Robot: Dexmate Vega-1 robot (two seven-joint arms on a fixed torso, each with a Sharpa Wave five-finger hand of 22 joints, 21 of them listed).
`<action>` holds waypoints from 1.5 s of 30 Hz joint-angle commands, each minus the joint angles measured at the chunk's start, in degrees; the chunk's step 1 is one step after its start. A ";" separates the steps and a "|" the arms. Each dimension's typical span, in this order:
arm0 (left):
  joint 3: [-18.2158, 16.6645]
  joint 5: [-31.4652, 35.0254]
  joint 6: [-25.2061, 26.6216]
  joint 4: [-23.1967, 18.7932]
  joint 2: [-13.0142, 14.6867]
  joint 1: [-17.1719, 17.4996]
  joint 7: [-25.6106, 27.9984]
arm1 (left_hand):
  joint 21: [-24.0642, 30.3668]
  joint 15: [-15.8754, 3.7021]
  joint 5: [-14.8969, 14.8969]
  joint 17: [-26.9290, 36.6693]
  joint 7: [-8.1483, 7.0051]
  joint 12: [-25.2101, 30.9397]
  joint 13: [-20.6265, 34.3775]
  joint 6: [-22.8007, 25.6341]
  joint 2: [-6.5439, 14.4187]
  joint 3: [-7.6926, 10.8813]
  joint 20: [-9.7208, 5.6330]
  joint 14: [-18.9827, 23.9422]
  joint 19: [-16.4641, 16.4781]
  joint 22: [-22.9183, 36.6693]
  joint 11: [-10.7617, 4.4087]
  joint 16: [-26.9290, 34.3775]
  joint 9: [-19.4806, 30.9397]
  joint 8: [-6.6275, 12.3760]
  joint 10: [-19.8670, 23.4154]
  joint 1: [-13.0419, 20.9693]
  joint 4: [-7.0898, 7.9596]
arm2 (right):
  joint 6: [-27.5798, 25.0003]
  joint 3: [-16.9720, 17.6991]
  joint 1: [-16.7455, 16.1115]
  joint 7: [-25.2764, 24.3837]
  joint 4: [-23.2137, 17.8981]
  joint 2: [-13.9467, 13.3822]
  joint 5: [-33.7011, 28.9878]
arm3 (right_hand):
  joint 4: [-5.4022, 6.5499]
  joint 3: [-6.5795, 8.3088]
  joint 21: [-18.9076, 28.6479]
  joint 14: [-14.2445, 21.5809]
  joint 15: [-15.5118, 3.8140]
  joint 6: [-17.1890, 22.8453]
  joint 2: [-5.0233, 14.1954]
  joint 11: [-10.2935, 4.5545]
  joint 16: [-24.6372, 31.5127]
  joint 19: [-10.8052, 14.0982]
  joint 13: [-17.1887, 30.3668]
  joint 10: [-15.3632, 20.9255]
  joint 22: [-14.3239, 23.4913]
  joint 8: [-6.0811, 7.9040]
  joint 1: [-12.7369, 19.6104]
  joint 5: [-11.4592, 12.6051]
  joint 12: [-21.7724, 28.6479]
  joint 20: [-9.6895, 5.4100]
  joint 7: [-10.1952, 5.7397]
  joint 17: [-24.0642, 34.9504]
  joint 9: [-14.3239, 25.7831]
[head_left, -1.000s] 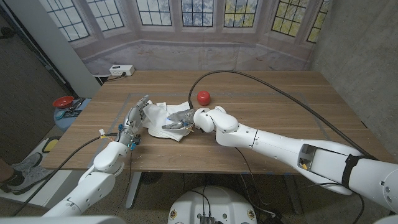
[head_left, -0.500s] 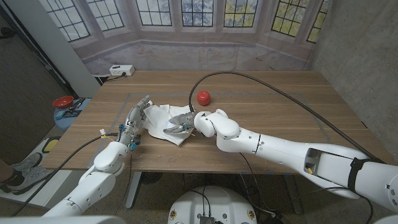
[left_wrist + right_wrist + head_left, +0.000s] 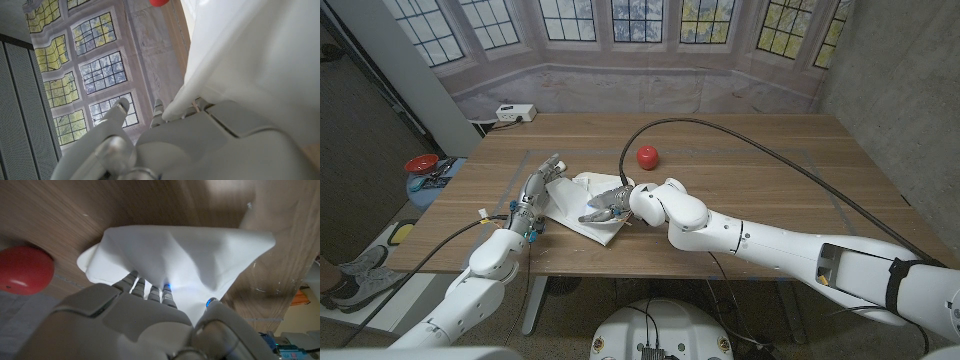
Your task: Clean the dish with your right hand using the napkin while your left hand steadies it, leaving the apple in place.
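Observation:
A crumpled white napkin [image 3: 572, 203] lies on the wooden table near its front left, and I cannot tell the dish apart from it. My right hand [image 3: 608, 208] presses on the napkin's right part, fingers tucked into the cloth [image 3: 190, 260]. My left hand [image 3: 537, 187] stands at the napkin's left edge, fingers stretched out and touching the white cloth [image 3: 250, 65]. The red apple [image 3: 648, 156] sits on the table beyond my right hand, apart from the napkin. It also appears in the wrist views [image 3: 22, 270] [image 3: 160, 2].
A black cable [image 3: 750, 135] arcs across the table from my right wrist to the right. A white power strip [image 3: 515, 113] lies at the far left corner. Off the table's left side stands a red bowl [image 3: 421, 163]. The table's front edge [image 3: 620, 262] is close.
My right hand has slid toward the table's front edge, dragging the napkin with it and pulling it flatter. The left hand and the apple have stayed put.

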 commanded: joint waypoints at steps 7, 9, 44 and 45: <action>-0.35 -0.48 -0.65 0.39 0.02 0.42 -0.50 | 0.00 -0.09 -0.15 0.22 -0.27 0.14 0.25 0.38 -0.08 0.14 -0.11 0.01 0.10 0.10 -0.20 0.11 0.14 0.35 0.09 -0.53 0.60 | 0.82 1.87 -1.51 3.06 -2.79 -0.34 -1.13 | -0.50 -0.02 -0.01 0.42 -0.15 0.60 0.47 -0.58 0.23 0.23 0.19 0.21 0.09 0.24 -0.36 0.49 0.36 0.02 -0.88 0.09 0.23; -0.37 -0.46 -0.58 0.40 0.10 0.38 -0.54 | 0.00 -0.09 -0.15 0.23 -0.26 0.14 0.26 0.38 -0.09 0.14 -0.16 -0.01 0.10 0.10 -0.20 0.10 0.14 0.34 0.09 -0.56 0.62 | 0.92 2.19 -1.63 2.94 -2.47 -0.21 -0.88 | -0.53 0.00 -0.01 0.51 -0.20 0.65 0.45 -0.46 0.24 0.25 0.19 0.20 0.09 0.23 -0.36 0.52 0.34 0.01 -0.93 0.08 0.23; -0.05 -0.77 0.35 1.58 0.02 -1.55 -1.05 | -0.04 0.06 -0.09 0.15 -0.18 0.05 0.28 -0.17 0.01 0.48 -0.10 -0.22 -0.02 0.10 -0.01 -0.02 0.17 0.19 -0.16 -0.71 0.66 | 2.53 2.24 3.46 1.22 8.72 3.12 5.93 | -0.62 0.03 -0.04 0.70 -0.46 0.74 0.12 -0.80 0.09 0.65 0.20 0.15 0.09 -0.13 -0.89 0.78 0.12 -0.18 -1.24 0.03 0.27; -0.05 -0.75 0.37 1.60 0.02 -1.59 -1.02 | -0.05 0.06 -0.09 0.14 -0.20 0.06 0.28 -0.20 0.01 0.50 -0.14 -0.22 -0.03 0.10 0.03 -0.02 0.17 0.19 -0.11 -0.71 0.65 | 2.50 2.23 3.57 1.12 8.64 3.08 6.06 | -0.64 0.01 -0.01 0.77 -0.50 0.77 0.05 -0.51 0.10 0.78 0.21 0.18 0.09 -0.13 -0.94 0.79 0.13 -0.20 -1.23 0.03 0.28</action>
